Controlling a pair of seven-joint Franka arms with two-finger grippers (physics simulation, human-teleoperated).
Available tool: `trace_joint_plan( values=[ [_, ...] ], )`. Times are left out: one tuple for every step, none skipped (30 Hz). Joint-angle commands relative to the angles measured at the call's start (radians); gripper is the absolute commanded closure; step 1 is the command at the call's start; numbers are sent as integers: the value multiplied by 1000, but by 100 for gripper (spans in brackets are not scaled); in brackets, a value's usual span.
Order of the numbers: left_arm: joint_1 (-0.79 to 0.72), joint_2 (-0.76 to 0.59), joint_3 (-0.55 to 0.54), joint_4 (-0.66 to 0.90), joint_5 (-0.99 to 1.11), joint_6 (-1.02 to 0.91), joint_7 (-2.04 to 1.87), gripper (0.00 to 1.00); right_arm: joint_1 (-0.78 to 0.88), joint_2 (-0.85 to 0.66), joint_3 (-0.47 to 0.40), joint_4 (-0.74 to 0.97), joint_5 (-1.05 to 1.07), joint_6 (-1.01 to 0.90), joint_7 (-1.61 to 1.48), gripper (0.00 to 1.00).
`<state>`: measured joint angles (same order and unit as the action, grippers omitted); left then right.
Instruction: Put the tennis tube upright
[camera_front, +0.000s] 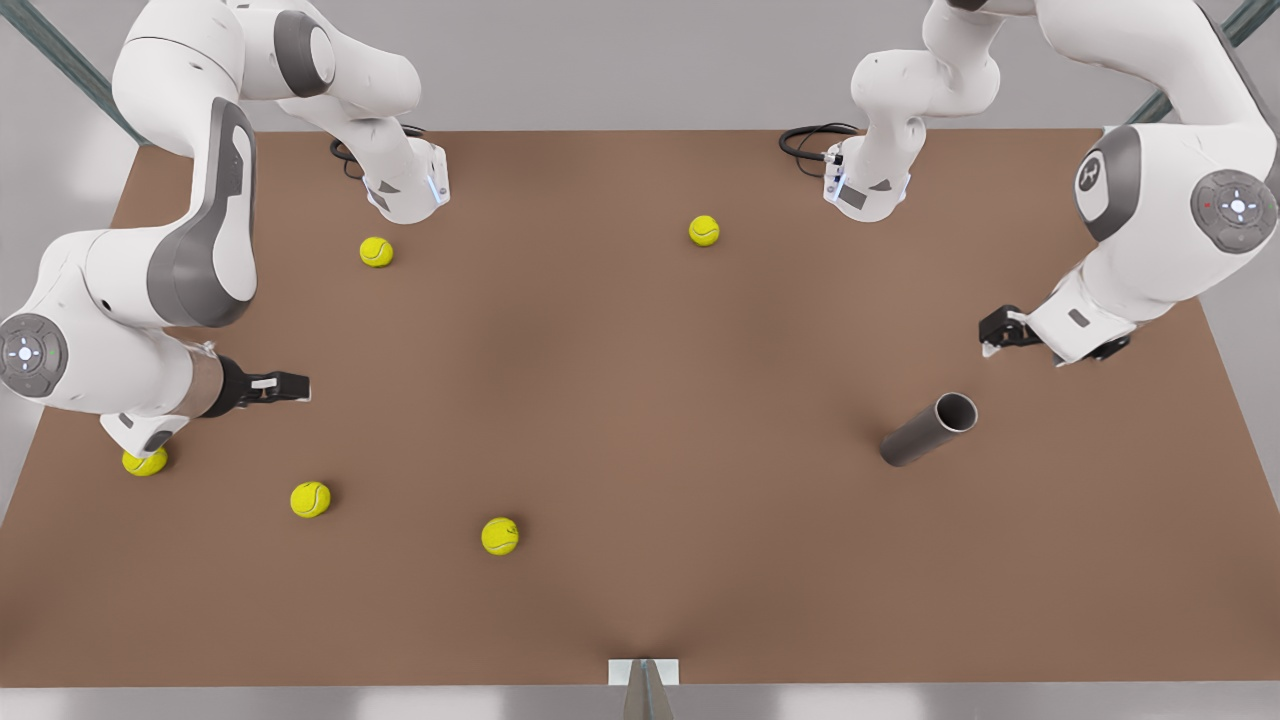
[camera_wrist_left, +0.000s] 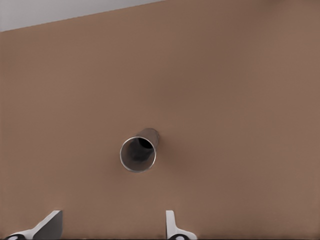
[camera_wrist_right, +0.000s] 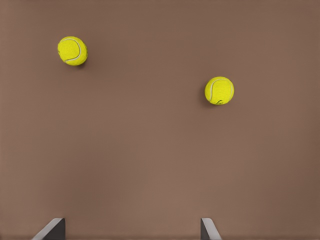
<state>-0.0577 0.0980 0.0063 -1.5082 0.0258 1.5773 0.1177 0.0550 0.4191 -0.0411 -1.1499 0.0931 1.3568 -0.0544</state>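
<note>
Your stock on the brown table (camera_front: 640, 400):

- Slim matte grey tennis tube (camera_front: 927, 429): standing upright toward the front view's right, its hollow metallic-rimmed end facing up.
- Left gripper (camera_front: 992, 340): hangs near the tube's open end, not touching; fingers (camera_wrist_left: 47, 226) spread, holding nothing.
- Right gripper (camera_front: 300, 387): at the front view's left, fingers (camera_wrist_right: 52, 229) spread, empty.
- Small yellow-green tennis balls (camera_front: 310, 499): five, scattered, all well apart from the tube.
</note>
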Motion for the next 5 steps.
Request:
trace_joint_plan(
  values=[
    [4,-1,0,-1,9,-48,-110,0,0,-2,0,2,-4,1,4,0],
    [4,-1,0,-1,9,-48,-110,0,-1,-2,-5,7,-7,2,4,0],
    [6,-1,0,-3,9,-48,-110,0,-14,-5,-5,7,-6,2,4,0],
    [4,-1,0,-3,9,-48,-110,0,-23,-8,-5,9,-7,2,4,0],
    [4,-1,0,-3,9,-48,-110,0,-23,-9,-5,10,-7,2,4,0]
  ],
)
